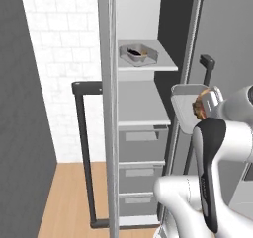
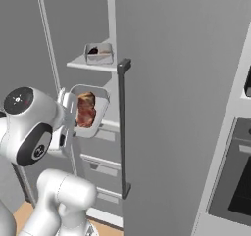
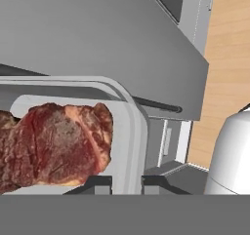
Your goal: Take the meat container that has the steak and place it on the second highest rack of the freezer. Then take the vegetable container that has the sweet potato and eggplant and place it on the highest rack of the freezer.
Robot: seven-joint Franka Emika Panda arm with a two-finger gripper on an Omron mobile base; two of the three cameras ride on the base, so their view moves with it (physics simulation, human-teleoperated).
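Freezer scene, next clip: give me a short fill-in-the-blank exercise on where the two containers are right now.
1. The vegetable container sits on the ____ shelf board of the freezer.
2. The meat container held at the gripper carries the ____.
3. The shelf board below the vegetable container is ____.
4. The freezer door stands ____.

Missing words: upper; steak; bare; open

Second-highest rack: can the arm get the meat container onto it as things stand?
Probably yes. The freezer stands open, the second-highest rack is bare, and the gripper holds the meat container with the steak just in front.
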